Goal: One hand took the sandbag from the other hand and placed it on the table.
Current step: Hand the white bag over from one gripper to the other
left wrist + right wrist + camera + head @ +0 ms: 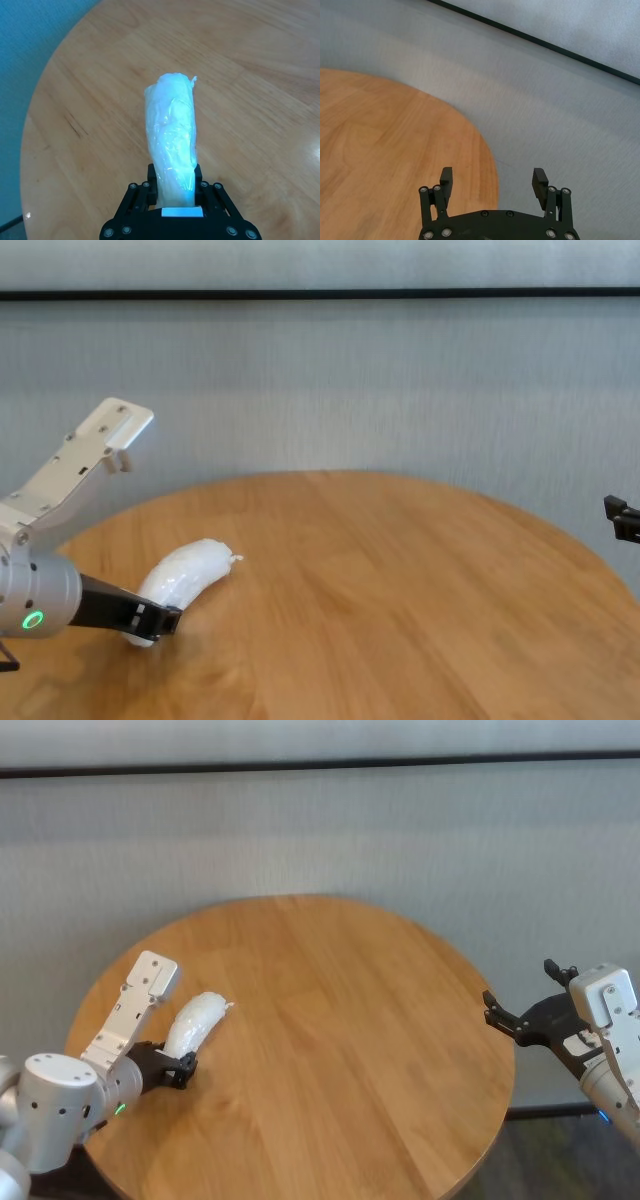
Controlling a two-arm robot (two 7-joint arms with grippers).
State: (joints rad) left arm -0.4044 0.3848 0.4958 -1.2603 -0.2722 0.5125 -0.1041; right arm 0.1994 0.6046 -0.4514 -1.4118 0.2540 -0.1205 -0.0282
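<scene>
From the head view, the left gripper [178,1070] sits low over the left side of the round table [330,1050], and its fingers are closed on one end of the white bag [195,1020]. The left arm reaches in from the near left corner and points down and to the right, and the bag sticks out past the fingers toward the middle of the table. The right gripper [515,1017] hangs off the right edge of the table, with its fingers spread wide and nothing in them. In the left wrist view, the left gripper [175,200] pinches the bottom end of the bag [171,135], and the bag's knotted tip is at the far end, above the wood table [250,75]. In the right wrist view, the right gripper [492,181] has its two fingers far apart, out past the table's [395,145] rim. From the chest view, the left gripper [155,623] comes in low from the left and holds the bag [185,575], which tilts up over the table [380,600]. Only the tip of the right gripper [620,520] shows at the right edge.
</scene>
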